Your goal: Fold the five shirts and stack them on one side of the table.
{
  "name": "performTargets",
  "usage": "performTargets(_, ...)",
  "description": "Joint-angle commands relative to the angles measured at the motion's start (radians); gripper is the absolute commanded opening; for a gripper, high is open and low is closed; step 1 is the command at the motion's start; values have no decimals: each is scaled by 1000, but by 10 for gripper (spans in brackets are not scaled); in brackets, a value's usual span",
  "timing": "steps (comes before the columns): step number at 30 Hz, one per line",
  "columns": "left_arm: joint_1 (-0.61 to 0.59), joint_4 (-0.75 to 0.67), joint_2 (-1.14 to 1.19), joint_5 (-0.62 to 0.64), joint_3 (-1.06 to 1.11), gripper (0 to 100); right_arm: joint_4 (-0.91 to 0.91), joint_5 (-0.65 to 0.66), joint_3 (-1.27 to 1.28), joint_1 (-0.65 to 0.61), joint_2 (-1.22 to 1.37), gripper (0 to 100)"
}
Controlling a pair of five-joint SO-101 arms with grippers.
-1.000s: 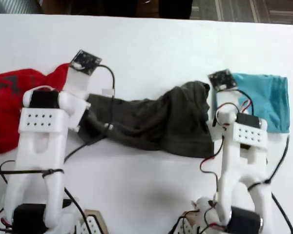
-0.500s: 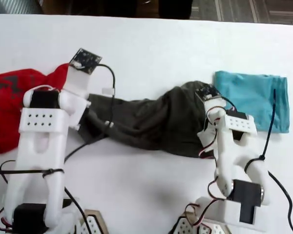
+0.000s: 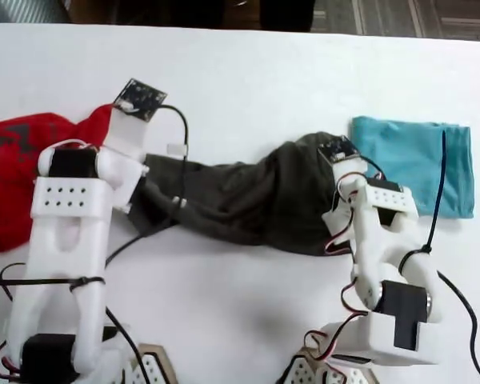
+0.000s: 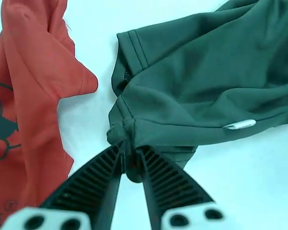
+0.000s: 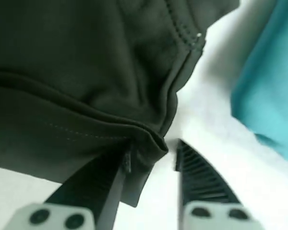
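White table (image 3: 248,72); rumpled, stretched dark-green shirt (image 3: 256,200)

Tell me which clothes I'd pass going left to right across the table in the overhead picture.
Red shirt → dark green shirt → teal shirt.

1. The white table (image 3: 248,72) under me is stretching across nearly the whole high view, with soft, even light lying on it.
2. Past its far edge, a grey floor (image 3: 384,16) with pale lines is showing at the right.
3. Dark shapes (image 3: 224,11) are standing behind the middle, too dim for me to name.
4. A ribbed grey surface (image 3: 16,10) is peeking in at the far left corner.
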Motion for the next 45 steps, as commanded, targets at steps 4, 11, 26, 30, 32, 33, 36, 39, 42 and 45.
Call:
performTargets(4,11,-18,-18,6,-12,27,-13,-3,-37,-4,-10,21)
performTargets(11,11,-18,-17,6,-5,27,48,-6,-32,51,-203,21)
performTargets(26,103,-34,-15,6,202,27,93,46,86,87,-604,21)
performTargets(30,98,-100,-15,-77,341,27,88,103,239,110,-608,21)
performTargets(32,98,-124,-15,-121,403,27,67,137,293,131,-608,21)
performTargets(33,98,-135,-15,-133,427,27,59,157,315,143,-608,21)
performTargets(36,100,-157,-15,-143,467,27,38,183,364,162,-605,24)
performTargets(39,103,-160,-17,-141,466,27,36,180,371,162,-601,57)
performTargets(42,103,-160,-17,-141,463,27,35,178,367,154,-605,157)
performTargets(45,103,-160,-17,-141,461,27,25,178,365,143,-607,210)
